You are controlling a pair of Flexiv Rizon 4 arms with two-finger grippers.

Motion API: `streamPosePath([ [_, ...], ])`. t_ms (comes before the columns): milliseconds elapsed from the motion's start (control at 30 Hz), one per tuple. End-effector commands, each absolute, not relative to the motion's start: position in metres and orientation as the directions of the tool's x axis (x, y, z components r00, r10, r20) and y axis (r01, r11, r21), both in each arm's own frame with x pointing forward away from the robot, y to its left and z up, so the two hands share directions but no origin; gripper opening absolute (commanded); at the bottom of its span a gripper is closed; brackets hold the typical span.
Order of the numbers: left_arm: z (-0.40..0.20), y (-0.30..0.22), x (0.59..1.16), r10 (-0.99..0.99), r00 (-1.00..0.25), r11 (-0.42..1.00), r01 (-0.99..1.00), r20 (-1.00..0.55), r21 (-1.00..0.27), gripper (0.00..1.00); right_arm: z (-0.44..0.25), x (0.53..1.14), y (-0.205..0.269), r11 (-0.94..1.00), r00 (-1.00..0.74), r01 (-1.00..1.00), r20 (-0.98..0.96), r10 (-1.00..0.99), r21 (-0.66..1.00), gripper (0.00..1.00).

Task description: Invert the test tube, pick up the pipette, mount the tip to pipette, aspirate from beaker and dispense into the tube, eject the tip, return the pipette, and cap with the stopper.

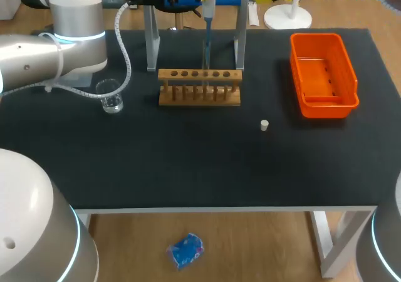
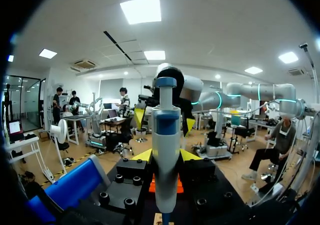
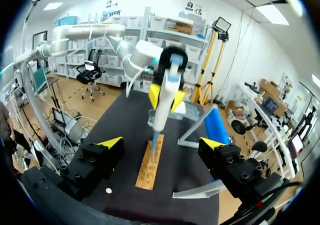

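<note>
The left pincer (image 2: 166, 157) grips the white-and-blue plastic pipette (image 2: 166, 135) upright above the wooden tube rack (image 1: 199, 86) on the black tabletop (image 1: 188, 163). The right pincer (image 3: 161, 144), seen in the left wrist view, is spread wide and empty. The head view shows the small glass beaker (image 1: 111, 96) left of the rack.

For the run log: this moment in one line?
left gripper shut on pipette; pipette over rack; right gripper open; stopper on table

Wooden rack (image 1: 199, 75), clear probably glass beaker (image 1: 111, 98), matt tabletop (image 1: 188, 166)
</note>
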State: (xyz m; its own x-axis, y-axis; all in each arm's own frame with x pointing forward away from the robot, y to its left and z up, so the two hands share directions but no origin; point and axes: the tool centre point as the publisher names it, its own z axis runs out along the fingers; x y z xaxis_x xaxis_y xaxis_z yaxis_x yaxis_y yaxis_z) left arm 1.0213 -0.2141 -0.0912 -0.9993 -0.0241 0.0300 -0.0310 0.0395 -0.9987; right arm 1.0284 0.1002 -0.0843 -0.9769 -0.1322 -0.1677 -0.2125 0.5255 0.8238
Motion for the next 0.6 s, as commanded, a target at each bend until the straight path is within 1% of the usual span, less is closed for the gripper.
streamPosePath([
  [33, -0.091, -0.214, 1.020, -0.026, -0.999, 0.037, -0.030, 0.029, -0.999, 0.00, -0.053, 1.031, 0.094, 0.526, -0.978, -0.201, -0.141, -0.153, 0.826, 1.00],
  [200, -0.091, -0.214, 1.020, -0.026, -0.999, 0.037, -0.030, 0.029, -0.999, 0.00, -0.029, 1.035, 0.098, 0.469, -0.986, -0.132, -0.069, -0.149, 0.874, 1.00],
  [333, -0.091, -0.214, 1.020, -0.026, -0.999, 0.037, -0.030, 0.029, -0.999, 0.00, -0.012, 1.034, 0.103, 0.453, -0.988, -0.125, -0.069, -0.138, 0.883, 1.00],
  [600, -0.091, -0.214, 1.020, -0.026, -0.999, 0.037, -0.030, 0.029, -0.999, 0.00, -0.012, 1.034, 0.103, 0.453, -0.988, -0.125, -0.069, -0.138, 0.883, 1.00],
])
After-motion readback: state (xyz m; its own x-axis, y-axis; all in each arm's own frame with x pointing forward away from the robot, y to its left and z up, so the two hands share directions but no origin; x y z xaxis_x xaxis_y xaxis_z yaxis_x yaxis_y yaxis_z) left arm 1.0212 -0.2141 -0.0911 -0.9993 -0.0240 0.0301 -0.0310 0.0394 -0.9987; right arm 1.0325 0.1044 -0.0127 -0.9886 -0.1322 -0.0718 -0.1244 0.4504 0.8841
